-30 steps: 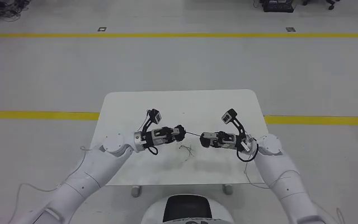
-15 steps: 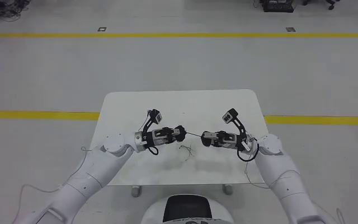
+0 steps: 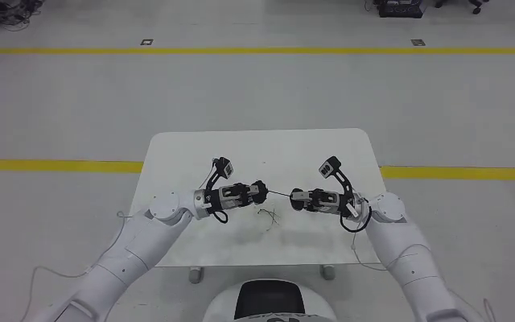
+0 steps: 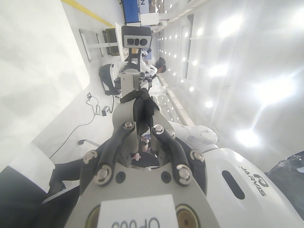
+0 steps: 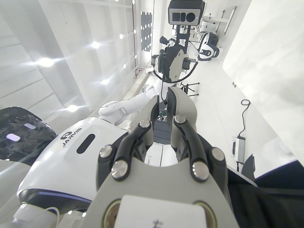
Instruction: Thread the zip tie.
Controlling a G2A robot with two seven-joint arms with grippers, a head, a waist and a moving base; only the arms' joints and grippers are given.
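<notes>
The left gripper (image 3: 259, 191) pinches the thin black plastic zip tie (image 3: 278, 194) and the right gripper is still closing around its other end, so I'd feed slow and straight.

Mine: my grey metal left gripper (image 4: 142, 110) on black links; its fingers are closed, dark pads pressed together.
Ahead: the other arm's grey right gripper (image 4: 142, 94) points back at me, its dark tips just beyond mine; I cannot tell whether they touch.
Above it: a black box-shaped wrist camera (image 4: 136, 40) on a thin stalk.
Alongside: the flat white table (image 4: 35, 48) with a rounded corner.
Floor: a thin black cable (image 4: 95, 106) past that corner; a yellow floor line (image 4: 80, 8) farther off.
</notes>
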